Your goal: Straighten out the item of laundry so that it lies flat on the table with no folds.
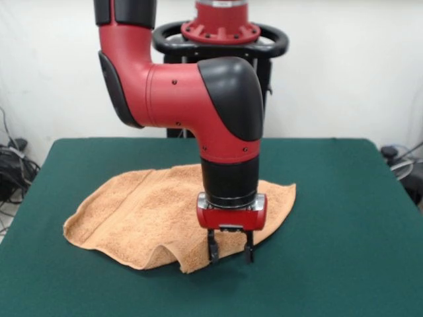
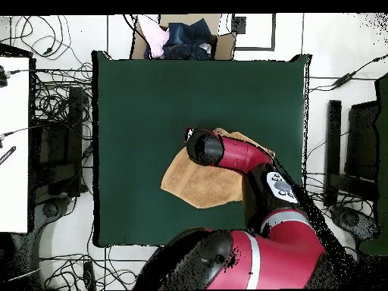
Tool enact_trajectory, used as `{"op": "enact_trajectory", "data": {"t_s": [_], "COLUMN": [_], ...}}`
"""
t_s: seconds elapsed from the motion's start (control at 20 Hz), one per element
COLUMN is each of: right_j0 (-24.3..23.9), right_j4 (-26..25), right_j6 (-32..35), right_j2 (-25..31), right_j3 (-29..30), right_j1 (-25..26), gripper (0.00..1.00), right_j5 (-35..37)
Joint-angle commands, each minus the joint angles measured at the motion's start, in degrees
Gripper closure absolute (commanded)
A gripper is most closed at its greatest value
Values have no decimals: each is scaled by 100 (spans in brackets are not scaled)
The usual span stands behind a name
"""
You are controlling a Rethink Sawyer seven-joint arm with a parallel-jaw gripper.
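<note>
The light orange-tan towel (image 1: 149, 211) lies rumpled on the dark green table (image 1: 344, 218), left of centre in the front view. Its near edge has a raised fold (image 1: 168, 254). My gripper (image 1: 231, 253) points straight down over the towel's near right edge, its fingers apart with the tips at cloth level; nothing is visibly pinched between them. In the overhead view the towel (image 2: 198, 184) lies near the table's (image 2: 151, 98) middle, and the arm's wrist (image 2: 201, 145) covers its far part and hides the fingers.
A cardboard box of clothes (image 2: 182, 38) stands beyond the table's far edge in the overhead view. Cables (image 2: 57, 91) lie on the floor around the table. A white surface (image 2: 14, 136) is at the left. The robot's pedestal (image 1: 221, 30) stands behind the table.
</note>
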Motion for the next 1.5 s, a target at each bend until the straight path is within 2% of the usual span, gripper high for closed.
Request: {"op": "enact_trajectory", "data": {"t_s": [0.05,0.2,0.55,0.85,1.15,1.5], "right_j0": [-99,-184,-399,-507,-482,-393], "right_j4": [-38,-138,-273,-384,-327,-318], "right_j6": [368,385,208,148,74,206], "right_j2": [-69,-31,-54,-38,-1,34], "right_j3": [-283,94,531,471,-18,-82], "right_j1": [185,17,-317,-202,26,153], "gripper": [0,0,0,0,0,0], "right_j5": [772,604,798,701,912,741]}}
